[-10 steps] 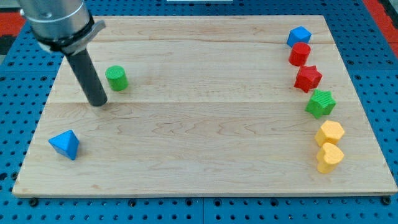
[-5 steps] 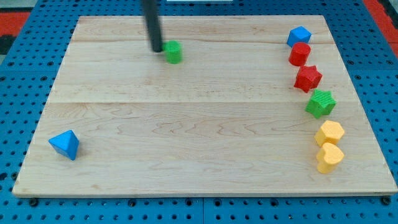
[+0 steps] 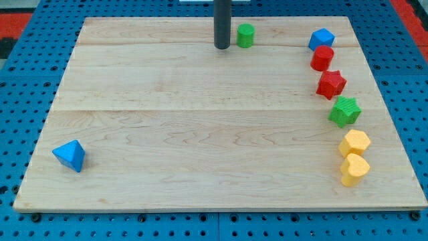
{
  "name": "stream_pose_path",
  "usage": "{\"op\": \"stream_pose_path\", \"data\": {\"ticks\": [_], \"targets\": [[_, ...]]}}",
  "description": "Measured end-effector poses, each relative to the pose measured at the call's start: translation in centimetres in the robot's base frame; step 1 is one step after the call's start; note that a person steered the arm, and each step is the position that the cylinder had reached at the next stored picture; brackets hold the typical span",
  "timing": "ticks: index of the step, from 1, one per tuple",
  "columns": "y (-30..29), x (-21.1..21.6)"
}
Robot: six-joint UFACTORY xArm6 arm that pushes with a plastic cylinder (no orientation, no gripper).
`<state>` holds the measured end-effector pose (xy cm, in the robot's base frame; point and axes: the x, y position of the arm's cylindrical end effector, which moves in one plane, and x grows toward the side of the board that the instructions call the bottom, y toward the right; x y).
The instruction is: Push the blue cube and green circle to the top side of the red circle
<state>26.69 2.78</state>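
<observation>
The green circle (image 3: pixel 245 35) sits near the view's top, right of centre. My tip (image 3: pixel 221 47) stands just to its left, a small gap apart. The blue cube (image 3: pixel 322 39) is at the top right, touching the red circle (image 3: pixel 322 58) just below it. The green circle is well to the left of the blue cube.
Down the right side below the red circle lie a red star (image 3: pixel 331 84), a green star (image 3: pixel 345 110) and two yellow blocks (image 3: pixel 354 142) (image 3: pixel 354 169). A blue pyramid (image 3: pixel 70 155) sits at the bottom left of the wooden board (image 3: pixel 200 134).
My tip has swept from the left side toward the view's top right, pushing the green circle up and to the right. The other blocks have not moved.
</observation>
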Motion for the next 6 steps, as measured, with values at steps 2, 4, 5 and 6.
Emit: {"op": "stream_pose_path", "data": {"ticks": [2, 4, 5, 6], "targets": [[2.2, -3.8], [13.5, -4.7], [10.4, -3.6], [0.8, 1.4]]}}
